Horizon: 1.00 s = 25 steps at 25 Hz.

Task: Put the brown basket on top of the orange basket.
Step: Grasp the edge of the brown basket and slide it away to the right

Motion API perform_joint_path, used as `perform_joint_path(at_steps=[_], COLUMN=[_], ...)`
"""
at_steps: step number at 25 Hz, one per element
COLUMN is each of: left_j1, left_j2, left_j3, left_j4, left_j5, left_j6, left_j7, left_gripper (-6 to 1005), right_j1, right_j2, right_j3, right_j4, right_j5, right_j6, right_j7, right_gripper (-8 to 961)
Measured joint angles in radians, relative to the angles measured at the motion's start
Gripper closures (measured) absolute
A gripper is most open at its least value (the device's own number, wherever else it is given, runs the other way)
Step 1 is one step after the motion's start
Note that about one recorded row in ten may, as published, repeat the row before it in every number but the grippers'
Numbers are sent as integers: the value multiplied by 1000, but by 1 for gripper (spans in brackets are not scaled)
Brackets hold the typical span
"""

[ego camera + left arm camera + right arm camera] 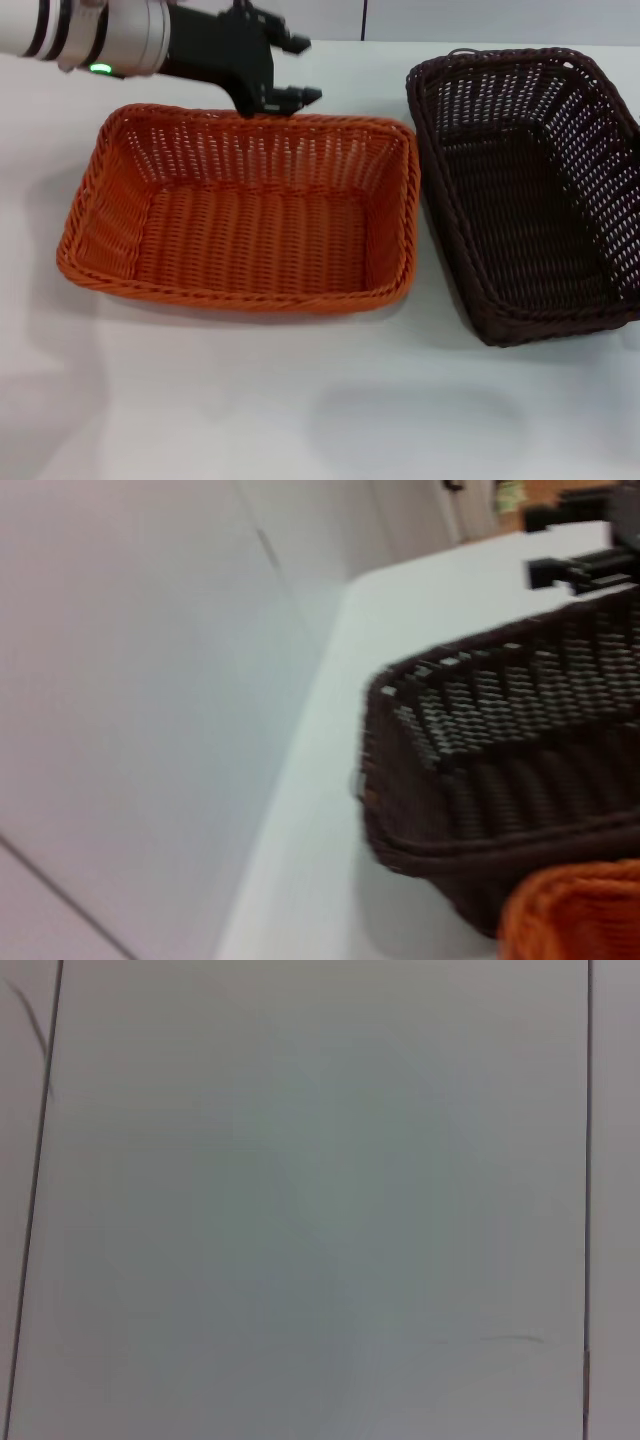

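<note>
The orange basket (240, 298) sits on the white table at the centre-left, open side up and empty. The brown basket (470, 270) sits right beside it on the right, also upright and empty, with a small wire loop at its far end. My left gripper (302, 70) hovers over the far rim of the orange basket, near the rim's middle. Its fingers are open and hold nothing. The left wrist view shows the brown basket's end wall (480, 780) and a corner of the orange basket (575, 910). My right gripper is beyond the brown basket.
The white table (300, 410) spreads in front of both baskets. A pale wall (480, 18) stands behind the table's far edge. The right wrist view shows only a plain pale panel (320, 1200).
</note>
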State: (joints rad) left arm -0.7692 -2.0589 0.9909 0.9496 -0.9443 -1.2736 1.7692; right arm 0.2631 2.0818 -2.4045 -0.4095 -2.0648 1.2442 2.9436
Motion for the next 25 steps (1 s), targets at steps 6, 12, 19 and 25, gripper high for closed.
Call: perform_joint_path(at_steps=[6,12,19,25], left_j1=[23,219,341,465], left_j2=[-7,-10,-4,-2], left_j3=[8,268,573,661], left_j4=[85,319,349,285], left_j5=[-38,-148,-119,182], left_j6=[95,810,1670,2123], left_j7=[-12,-26,-139,-618], left_gripper=[456,197,197,197], right_j1=[-4,-11,-11,-15], right_j2=[0,0,0,2], right_j3=[7,9,10,-23], right_j4=[0,-7,-13,-34], right_j5=[0,5,6,-11], right_j6=[1,6,47,196], right_j7=[0,0,2,6], right_gripper=[127,127,127,127])
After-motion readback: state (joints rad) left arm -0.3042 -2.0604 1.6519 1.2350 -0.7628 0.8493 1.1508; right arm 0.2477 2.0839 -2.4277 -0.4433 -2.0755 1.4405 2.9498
